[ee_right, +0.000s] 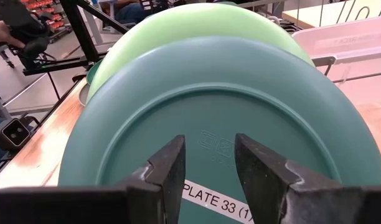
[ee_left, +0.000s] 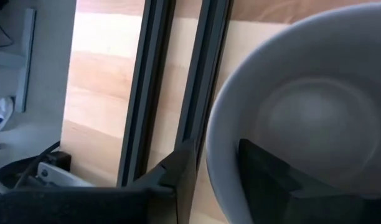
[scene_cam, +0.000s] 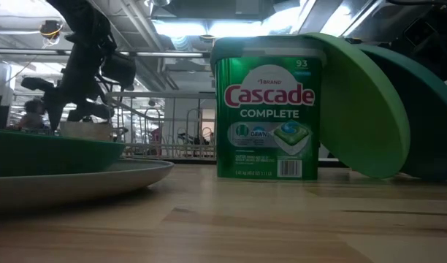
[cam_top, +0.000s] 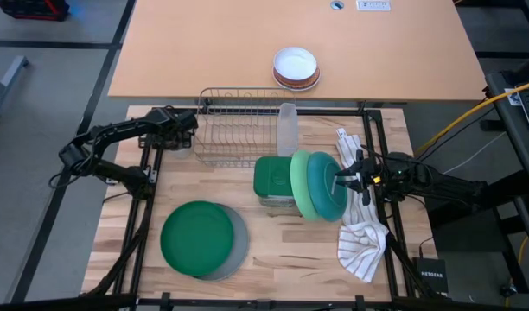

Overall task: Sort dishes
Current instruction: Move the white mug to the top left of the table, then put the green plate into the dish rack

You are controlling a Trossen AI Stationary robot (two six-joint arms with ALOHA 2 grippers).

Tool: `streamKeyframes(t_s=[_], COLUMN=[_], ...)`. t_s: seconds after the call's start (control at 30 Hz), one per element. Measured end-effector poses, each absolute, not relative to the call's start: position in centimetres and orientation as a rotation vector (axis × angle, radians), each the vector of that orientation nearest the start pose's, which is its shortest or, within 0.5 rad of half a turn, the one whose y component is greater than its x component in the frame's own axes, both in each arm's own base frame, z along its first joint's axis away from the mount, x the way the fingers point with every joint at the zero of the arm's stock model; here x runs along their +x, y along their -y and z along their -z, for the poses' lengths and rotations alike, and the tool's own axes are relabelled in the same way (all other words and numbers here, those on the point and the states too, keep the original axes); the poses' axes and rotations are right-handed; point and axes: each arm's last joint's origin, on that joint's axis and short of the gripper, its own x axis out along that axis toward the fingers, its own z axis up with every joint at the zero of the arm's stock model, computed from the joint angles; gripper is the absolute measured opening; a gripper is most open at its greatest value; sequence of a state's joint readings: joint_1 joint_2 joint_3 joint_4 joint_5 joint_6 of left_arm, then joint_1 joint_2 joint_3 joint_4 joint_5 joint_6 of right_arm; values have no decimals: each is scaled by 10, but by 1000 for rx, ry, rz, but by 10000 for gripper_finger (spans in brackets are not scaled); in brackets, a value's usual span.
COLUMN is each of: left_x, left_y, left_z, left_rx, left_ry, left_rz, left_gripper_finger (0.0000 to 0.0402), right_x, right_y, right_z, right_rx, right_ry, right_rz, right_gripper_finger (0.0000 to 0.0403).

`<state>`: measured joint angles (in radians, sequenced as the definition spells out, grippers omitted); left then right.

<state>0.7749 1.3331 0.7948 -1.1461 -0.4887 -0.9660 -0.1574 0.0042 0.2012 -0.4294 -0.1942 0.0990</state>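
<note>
We see a wooden tabletop with two dark arms, one on each side. A wire rack stands near the back edge, with a clear tub at its right end.

In the front left, a dark green plate lies flat on top of a grey plate. In the low view they show as a dark green rim on a grey rim.

In the middle stands a green soap box that says Cascade. A light green plate leans on its edge against the right side of the box. A teal plate leans on the light green one.

A white striped towel lies at the right edge, partly under the right arm.

On the far table, white bowls sit in a small stack.

The right gripper is at the back of the teal plate. Its jaws are a little apart and hold nothing. A white label on the plate sits between them. The light green plate peeks out behind.

The left gripper is at the left end of the rack. Its jaws are opening around the rim of a small grey mug, one finger inside and the other finger outside.
</note>
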Motion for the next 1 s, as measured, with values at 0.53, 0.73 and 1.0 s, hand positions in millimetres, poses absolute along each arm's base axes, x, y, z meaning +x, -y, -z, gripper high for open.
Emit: streamKeyframes(t_s=[0.53,0.73,1.0], left_x=[111,97,88], left_y=[-127,-112,-84], left_z=[-220,-241,-261], left_rx=[-860,-868,-912], left_ry=[-1050,-930,-796], left_rz=[-1694,-1616,-1368], left_gripper_finger=[117,117,118], right_x=[78,78,78], right_y=[7,7,7], right_z=[-189,-189,-189], right_rx=[139,139,139], right_ry=[-230,-231,-231], right_rz=[-25,-25,-25], right_gripper_finger=[143,143,143])
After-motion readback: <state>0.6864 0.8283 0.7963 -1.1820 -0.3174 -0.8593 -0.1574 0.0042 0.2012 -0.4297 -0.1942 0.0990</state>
